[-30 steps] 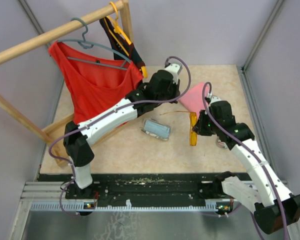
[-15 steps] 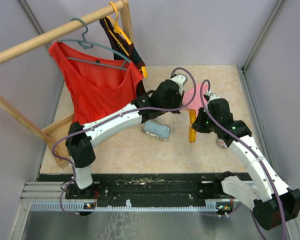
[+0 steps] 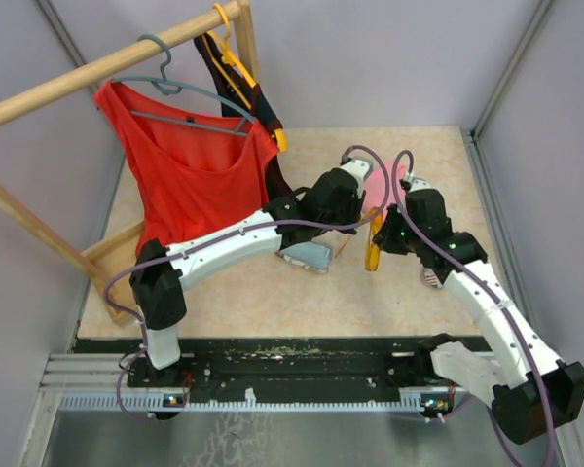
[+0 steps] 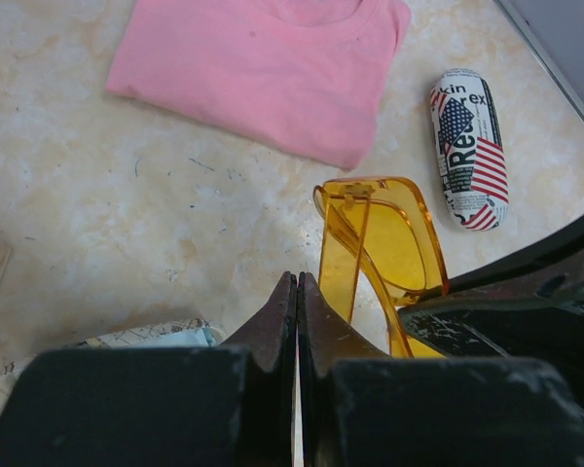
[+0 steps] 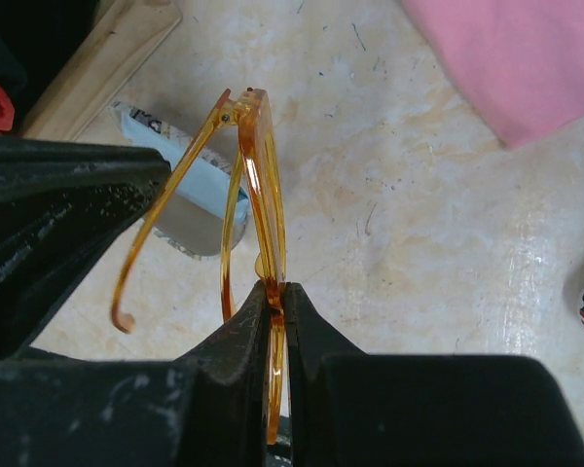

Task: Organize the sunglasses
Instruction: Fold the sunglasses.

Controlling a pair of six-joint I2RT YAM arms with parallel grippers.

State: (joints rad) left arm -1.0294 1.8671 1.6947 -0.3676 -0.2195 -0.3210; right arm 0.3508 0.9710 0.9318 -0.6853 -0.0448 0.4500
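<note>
right gripper (image 5: 277, 292) has its jaws clamped on the orange sunglasses (image 4: 394, 233); left gripper (image 4: 298, 287) sits just beside them, jaws pressed together, holding nothing; pink shirt (image 4: 263, 68) nearby

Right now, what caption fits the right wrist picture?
Right claw pinching the orange sunglasses by their front, pink cloth nearby.

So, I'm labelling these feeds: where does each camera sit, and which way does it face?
Top external: above, behind the bases, looking down on the table; left arm and right arm show.
Left wrist: on the left arm, facing past its shut jaws to the pink garment and patterned case.
Right wrist: on the right arm, looking along jaws clamping the orange sunglasses.
Shared: all views show those sunglasses.
</note>
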